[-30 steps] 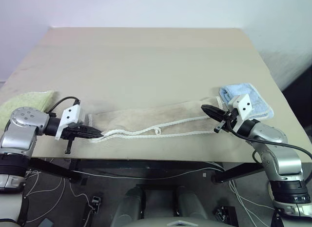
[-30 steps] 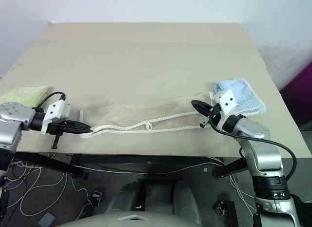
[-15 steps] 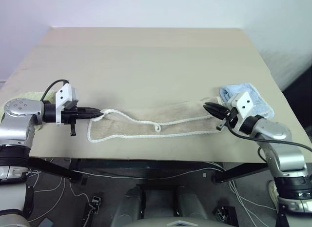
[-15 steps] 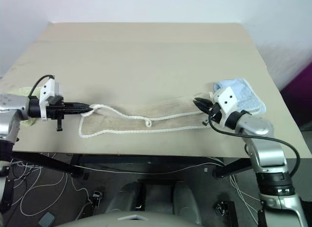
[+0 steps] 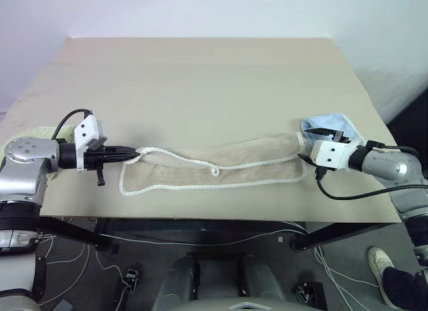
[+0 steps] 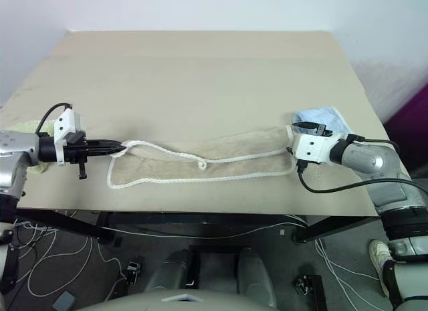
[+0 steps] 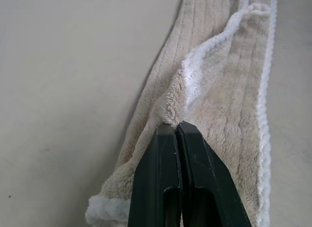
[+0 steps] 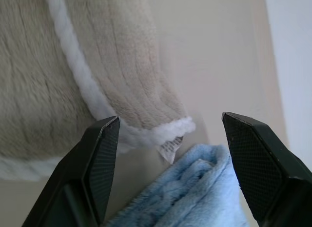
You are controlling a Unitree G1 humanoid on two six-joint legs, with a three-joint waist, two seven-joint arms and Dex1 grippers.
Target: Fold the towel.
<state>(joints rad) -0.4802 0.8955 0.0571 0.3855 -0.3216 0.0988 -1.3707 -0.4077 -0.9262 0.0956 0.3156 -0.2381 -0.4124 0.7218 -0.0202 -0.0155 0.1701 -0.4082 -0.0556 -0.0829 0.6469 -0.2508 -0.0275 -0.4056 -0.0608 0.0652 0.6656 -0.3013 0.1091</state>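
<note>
We are clamping the left tool (image 5: 132, 152) on the towel (image 5: 221, 165) corner; the right tool (image 8: 170, 139), spread apart, needs regrasping its end.

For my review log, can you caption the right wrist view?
Open right gripper hovers over the beige towel's corner, beside a light blue cloth on the table.

Both eye views look down and forward over the counter (image 5: 200, 77) — sharing the whole towel (image 5: 221, 169). Each wrist camera sits close behind its pincer, facing one towel end.
</note>
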